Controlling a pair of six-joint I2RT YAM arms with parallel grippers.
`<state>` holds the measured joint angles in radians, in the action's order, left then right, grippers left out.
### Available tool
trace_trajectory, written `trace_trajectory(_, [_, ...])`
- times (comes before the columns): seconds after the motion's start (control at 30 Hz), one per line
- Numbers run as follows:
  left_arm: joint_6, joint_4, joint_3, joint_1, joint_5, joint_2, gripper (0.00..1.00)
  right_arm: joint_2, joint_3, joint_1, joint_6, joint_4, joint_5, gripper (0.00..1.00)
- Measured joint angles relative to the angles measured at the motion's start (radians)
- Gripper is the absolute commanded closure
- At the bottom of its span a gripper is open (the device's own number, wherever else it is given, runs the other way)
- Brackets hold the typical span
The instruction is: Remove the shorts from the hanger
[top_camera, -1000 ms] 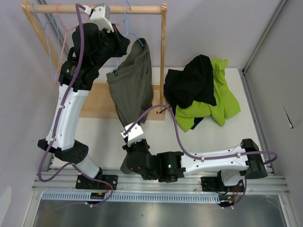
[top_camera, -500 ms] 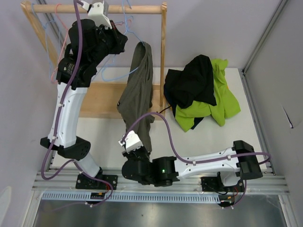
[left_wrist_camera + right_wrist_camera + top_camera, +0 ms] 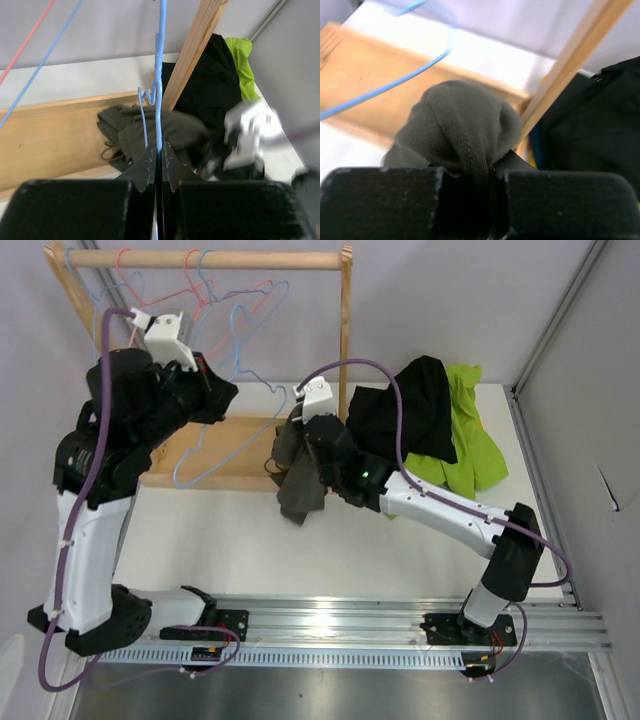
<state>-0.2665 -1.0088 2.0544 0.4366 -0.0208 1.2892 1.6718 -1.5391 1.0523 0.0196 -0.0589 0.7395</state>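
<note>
Hard-to-see stuff first. From the top camera the left tool (image 3: 159, 149) is mostly buried under its own wrist. The left wrist cam sorts it out: fingers pressed together on the thin wire of the blue wire hanger (image 3: 159, 115), nothing but wire between them. The hanger's upper end runs off the top of that shot, so I can't tell what it hangs on, if anything.

The right tool (image 3: 470, 172) is mostly hidden by its own wrist from above too. Its own cam shows it clamped on a bunched fold of the olive-grey shorts (image 3: 298, 485). They dangle as a crumpled wad at centre frame, in front of the wooden rack's base board (image 3: 225, 455). Can't tell whether the cloth touches the hanger's nearby tip. The right arm is just a blur in the left wrist view.

The black shorts (image 3: 405, 415) lie heaped over the lime green shorts (image 3: 470, 455) on the tabletop (image 3: 250, 540) at upper right, right of the rack's post (image 3: 346, 340). The right arm covers the pile's lower edge. A sliver of dark blue peeks out beside the post in the right wrist cam, too small to name.

Room-wise, white tabletop stretches below the dangling shorts down to the metal rail (image 3: 350, 625) at the bottom. The green pair reaches close to the tabletop's right edge. More wire hangers (image 3: 200, 285) crowd the top bar (image 3: 250, 258) just above the left arm.
</note>
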Motion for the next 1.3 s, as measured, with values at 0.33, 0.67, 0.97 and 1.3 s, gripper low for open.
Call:
trace_trajectory(0.33, [0.051,0.053,0.1,0.0,-0.072,0.01,1.0,-0.245,0.31,0.193,-0.077,-0.011,0.076,1.0])
trace_trajectory(0.67, [0.068,0.194,0.269,0.0,-0.111,0.312,1.0,-0.584,0.434,0.982,-0.673,-0.605,0.494,1.0])
trace_trajectory(0.97, [0.066,0.297,0.29,-0.013,-0.153,0.423,1.0,-0.443,0.313,0.972,-1.085,-1.084,0.624,1.0])
trace_trajectory(1.3, [0.065,0.319,0.291,-0.022,-0.169,0.43,0.79,-0.547,0.345,0.876,-0.633,-0.747,0.659,1.0])
